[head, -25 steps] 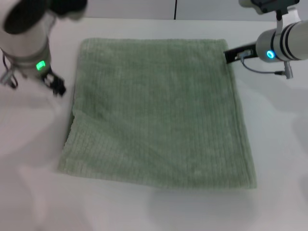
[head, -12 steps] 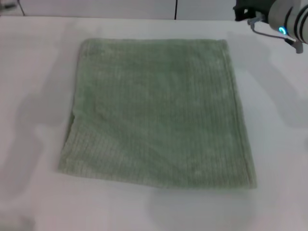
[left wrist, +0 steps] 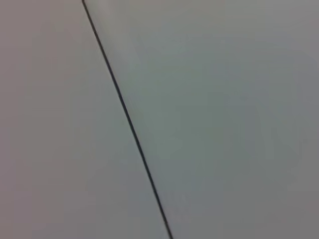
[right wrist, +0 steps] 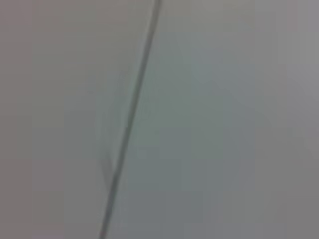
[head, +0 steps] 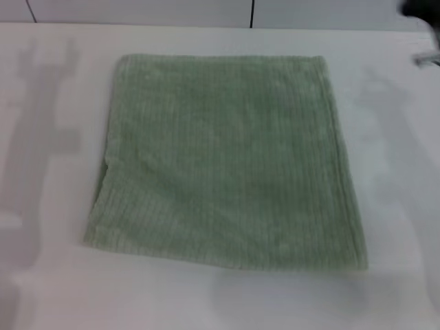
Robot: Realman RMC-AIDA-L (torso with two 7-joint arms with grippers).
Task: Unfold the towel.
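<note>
The pale sage-green towel lies spread flat on the white table in the head view, roughly square, with a small fold at its left edge. The left gripper is out of view. Only a dark blurred scrap of the right arm shows at the far right corner; its gripper is not in view. Both wrist views show only a plain grey surface with a dark seam line, also in the right wrist view. No towel shows in them.
The table's far edge meets a grey wall with a dark vertical seam. Arm shadows fall on the table at the left and right.
Both arms have pulled up and away from the towel. The left arm left the view first, then the right arm rose to the far right corner. The towel has not moved.
</note>
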